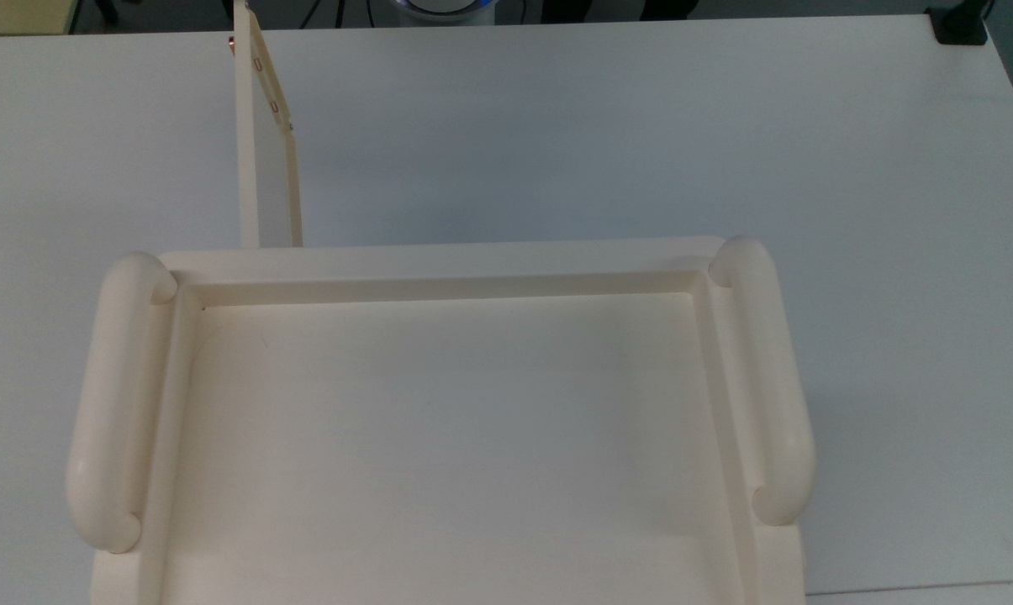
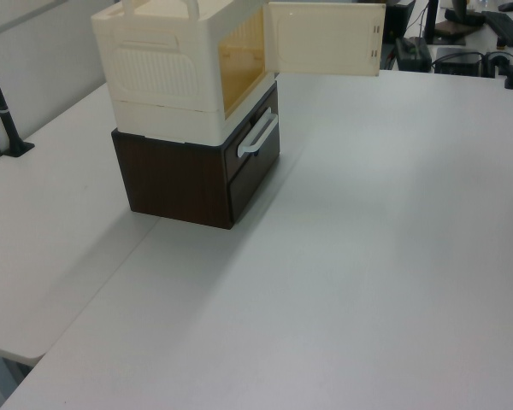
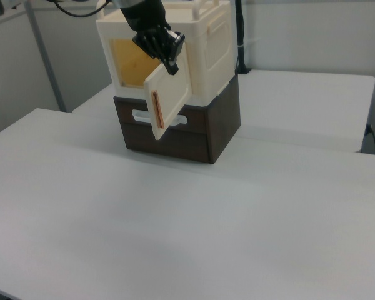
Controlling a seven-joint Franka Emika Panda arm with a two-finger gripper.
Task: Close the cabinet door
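Note:
The cream cabinet stands on a dark brown drawer unit, and its recessed top shows between the two tubular handles in the top view. The cabinet door stands wide open, sticking straight out from the front towards the far table edge. In the left view the cabinet door shows its inner face, with the amber-lit interior uncovered. In the right view my black gripper hangs at the upper edge of the cabinet door, in front of the opening. Whether it touches the panel is unclear.
The brown drawer unit has a white bar handle facing the open table. Wide white tabletop lies in front of the cabinet. A black clamp sits at the top view's far right corner, and a black pole stands at the left view's left.

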